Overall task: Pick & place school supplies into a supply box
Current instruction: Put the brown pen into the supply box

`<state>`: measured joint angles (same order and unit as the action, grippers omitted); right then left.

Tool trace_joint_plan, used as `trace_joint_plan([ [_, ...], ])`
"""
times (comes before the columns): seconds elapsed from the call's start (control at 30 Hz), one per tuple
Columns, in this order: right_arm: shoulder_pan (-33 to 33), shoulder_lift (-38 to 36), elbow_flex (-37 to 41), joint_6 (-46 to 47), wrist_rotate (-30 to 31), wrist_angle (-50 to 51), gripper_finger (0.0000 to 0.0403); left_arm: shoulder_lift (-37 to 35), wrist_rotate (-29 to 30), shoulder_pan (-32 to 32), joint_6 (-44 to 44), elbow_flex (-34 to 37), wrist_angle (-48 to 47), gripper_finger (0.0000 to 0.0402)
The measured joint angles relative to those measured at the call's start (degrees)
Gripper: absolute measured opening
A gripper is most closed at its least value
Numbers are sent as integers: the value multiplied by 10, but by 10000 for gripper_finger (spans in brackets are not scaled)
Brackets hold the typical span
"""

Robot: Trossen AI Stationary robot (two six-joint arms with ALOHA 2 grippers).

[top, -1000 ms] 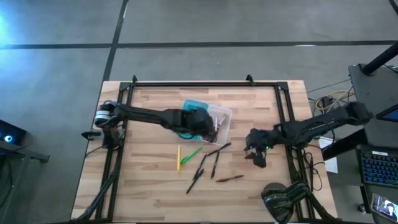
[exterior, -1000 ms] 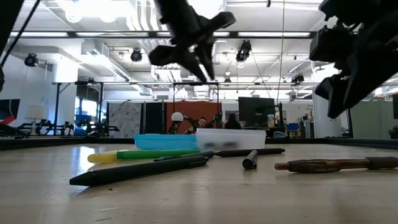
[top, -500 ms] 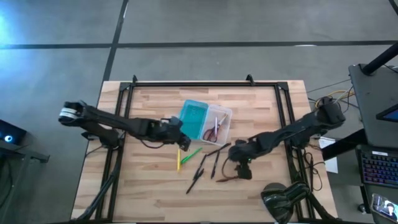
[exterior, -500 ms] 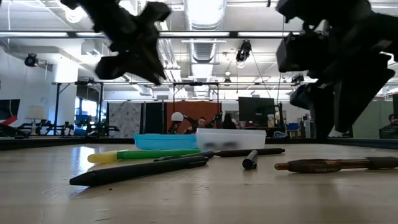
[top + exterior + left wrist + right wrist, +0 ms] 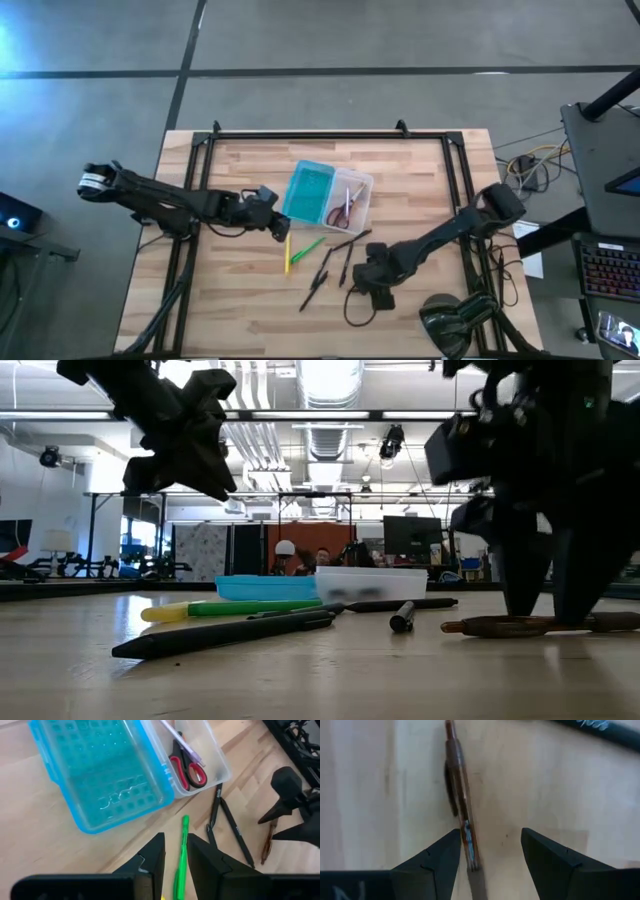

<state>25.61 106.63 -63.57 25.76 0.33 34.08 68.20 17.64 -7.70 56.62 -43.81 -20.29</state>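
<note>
High view: a pale wooden slat table with a black frame stands on grey floor; near its middle lies the hinged plastic supply box, teal half toward the left arm, clear half beside it holding the small red-handled scissors. In front of the box lie a thin yellow pencil, a green pen and several dark pens, close together. The left gripper hangs just beside the box's teal half, over the yellow pencil's end. The right gripper sits low over the far end of the scatter. Low view: the loose pens lie flat in a row across the tabletop, a yellow one and a green one, a dark one nearest the box, a long dark pen in front, and a brown pen under the right gripper, whose dark fingers reach down to it; an open hall with ceiling lights, racks and monitors lies behind. Left wrist view: the left gripper's fingers stand a little apart, empty, the green pen showing in the gap; scissors and a pale pen lie in the clear half. Right wrist view: the right gripper's fingers are spread apart either side of the brown pen, not closed on it.
</note>
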Motion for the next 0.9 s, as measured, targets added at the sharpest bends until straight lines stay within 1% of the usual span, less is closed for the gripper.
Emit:
trace_joint_plan([
  [0.17,1,34,-28,35,13,29,199,2,0,0,0,0,-1,65],
  [0.27,7,42,-41,46,42,54,180,2,0,0,0,0,-2,65],
  [0.33,9,41,-41,53,50,54,157,2,0,0,-1,0,-2,65],
  [0.53,9,45,-33,89,60,53,65,2,0,0,-6,0,-2,65],
  [0.63,8,46,-30,111,57,50,27,2,0,0,-6,0,-2,65],
  [0.73,8,30,-26,119,54,37,19,2,0,0,-6,0,-2,65],
  [0.8,7,15,-23,144,57,31,19,2,0,0,-6,0,-2,65],
  [0.9,4,-29,-22,161,90,40,18,2,0,0,-6,0,1,65],
])
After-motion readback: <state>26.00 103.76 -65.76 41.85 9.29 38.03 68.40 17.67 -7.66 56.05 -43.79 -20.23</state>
